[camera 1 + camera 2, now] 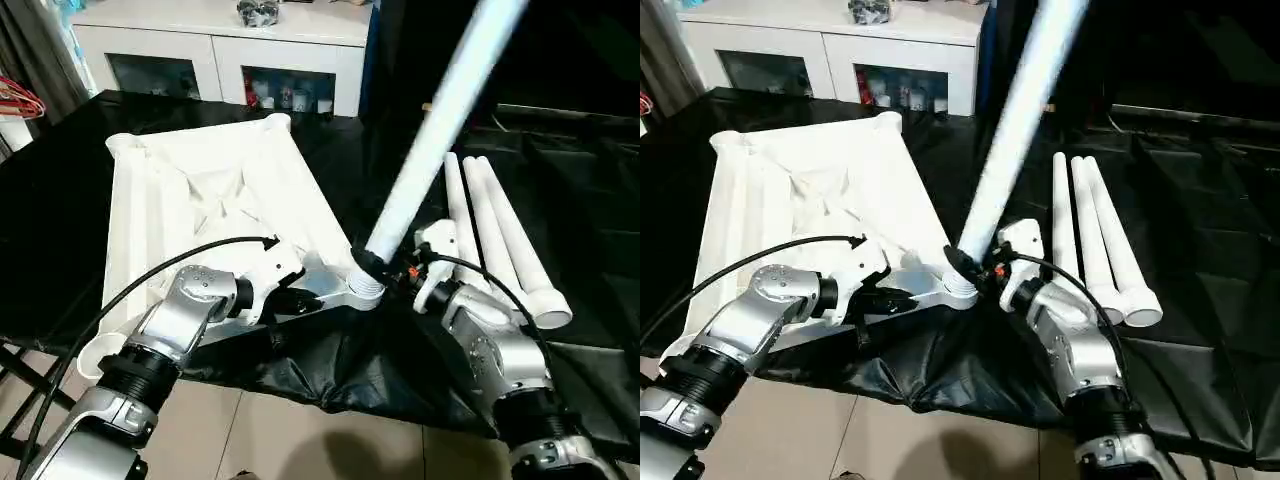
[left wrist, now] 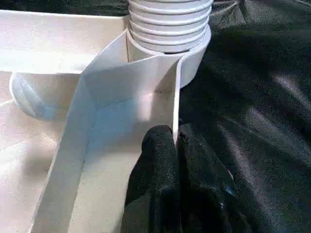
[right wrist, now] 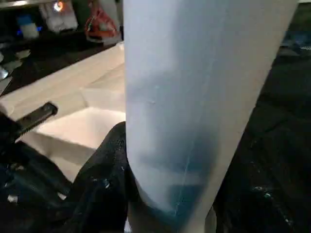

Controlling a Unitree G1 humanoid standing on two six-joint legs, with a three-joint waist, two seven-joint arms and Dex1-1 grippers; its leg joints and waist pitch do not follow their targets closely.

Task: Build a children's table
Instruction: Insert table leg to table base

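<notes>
Now left claw pinching tabletop rim, leg socketed

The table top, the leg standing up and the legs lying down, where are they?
Table top (image 1: 200, 190), left eye view, ribbed underside.
Standing leg (image 1: 440, 110), left eye view, mid shaft.
Lying legs (image 1: 500, 235), left eye view, middle leg's shaft.

Before you on the bench: table top at left, underside up. One leg stands tilted in its near right corner socket; three legs lie side by side to the right. Behind the bench stands a cabinet.
</notes>
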